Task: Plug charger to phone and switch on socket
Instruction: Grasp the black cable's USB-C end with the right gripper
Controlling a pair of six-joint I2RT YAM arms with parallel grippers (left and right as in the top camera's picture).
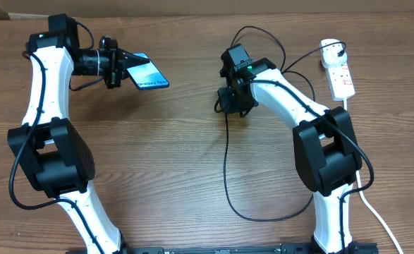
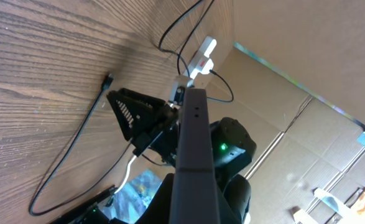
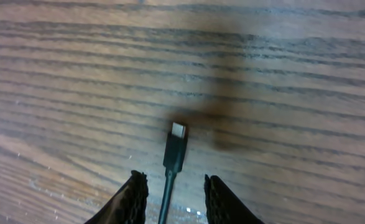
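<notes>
L jaws grip phone (image 1: 149, 73); R jaws open astride charger (image 3: 175, 149) tip.

The worktop (image 1: 164, 162) is brown wood with strong dark grain, matt, and faintly speckled in the close view. The phone (image 1: 148, 73) has a glossy light blue screen, and its black edge looks smooth and satin. The charger (image 3: 175, 152) has a smooth black plastic sheath and a small bright metal tip. The socket (image 1: 342, 79) is shiny white plastic with red print. The fingers (image 3: 129, 199) of the right hand (image 3: 175, 182) are matt black plastic. Along the far edge stands plain brown cardboard (image 2: 281, 37), dull and papery.
</notes>
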